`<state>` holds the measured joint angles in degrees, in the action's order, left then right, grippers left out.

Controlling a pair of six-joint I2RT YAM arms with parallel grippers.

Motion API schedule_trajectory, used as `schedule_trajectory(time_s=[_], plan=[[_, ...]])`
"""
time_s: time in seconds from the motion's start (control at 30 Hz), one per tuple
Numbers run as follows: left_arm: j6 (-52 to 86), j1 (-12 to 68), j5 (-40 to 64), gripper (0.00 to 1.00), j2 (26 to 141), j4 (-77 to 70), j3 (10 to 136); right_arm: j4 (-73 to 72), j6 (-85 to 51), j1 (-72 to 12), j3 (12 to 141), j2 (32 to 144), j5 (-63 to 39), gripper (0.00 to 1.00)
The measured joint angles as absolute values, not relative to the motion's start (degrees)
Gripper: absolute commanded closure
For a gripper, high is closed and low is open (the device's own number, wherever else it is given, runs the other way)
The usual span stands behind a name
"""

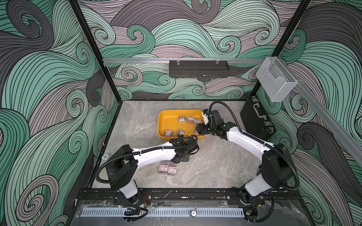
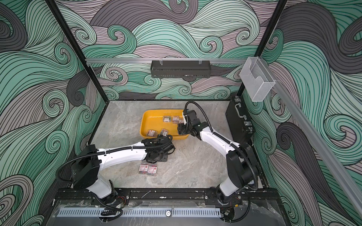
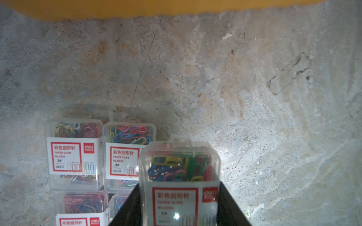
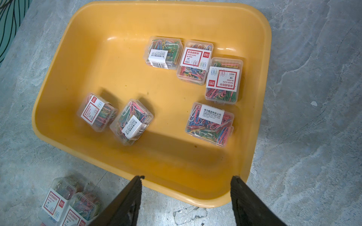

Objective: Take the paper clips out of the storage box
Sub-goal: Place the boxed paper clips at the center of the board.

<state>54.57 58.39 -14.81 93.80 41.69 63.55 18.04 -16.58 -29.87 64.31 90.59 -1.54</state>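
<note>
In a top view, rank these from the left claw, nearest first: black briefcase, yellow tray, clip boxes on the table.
1. Clip boxes on the table, right beside the left claw.
2. Yellow tray, just beyond it.
3. Black briefcase, by the right wall.

Grey marbled tabletop (image 1: pixel 215 166), yellow storage box (image 1: pixel 160 125), paper clips (image 1: pixel 168 168) clustered near it (labels up), black briefcase (image 1: pixel 254 122) by the wall.

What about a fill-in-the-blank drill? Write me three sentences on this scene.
1. The tray is ___ in colour.
2. Inside it lie ___ clip boxes.
3. The left end effector is shut on a single box, while the right end effector stands ___, holding nothing.
Missing words: yellow; six; open.
</note>
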Motion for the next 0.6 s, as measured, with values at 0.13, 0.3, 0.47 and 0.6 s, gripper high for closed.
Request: schedule_trajectory(time_s=[0.13,0.3,0.47,0.6], plan=[[55.0,58.43,-15.0,0.52,95.59,41.47,64.42,18.09,-16.58,-29.87,64.12,90.59,-1.52,0.28],[55.35,58.43,-15.03,0.52,97.76,41.19,64.82,18.09,-16.58,-29.87,64.14,90.56,-1.52,0.28],[55.57,58.43,-15.14,0.52,98.8,41.3,65.3,18.11,-16.56,-29.87,64.12,90.56,-1.5,0.28],[55.64,58.43,-15.44,0.5,99.11,41.43,66.32,18.13,-16.56,-29.87,64.14,90.56,-1.52,0.28]])
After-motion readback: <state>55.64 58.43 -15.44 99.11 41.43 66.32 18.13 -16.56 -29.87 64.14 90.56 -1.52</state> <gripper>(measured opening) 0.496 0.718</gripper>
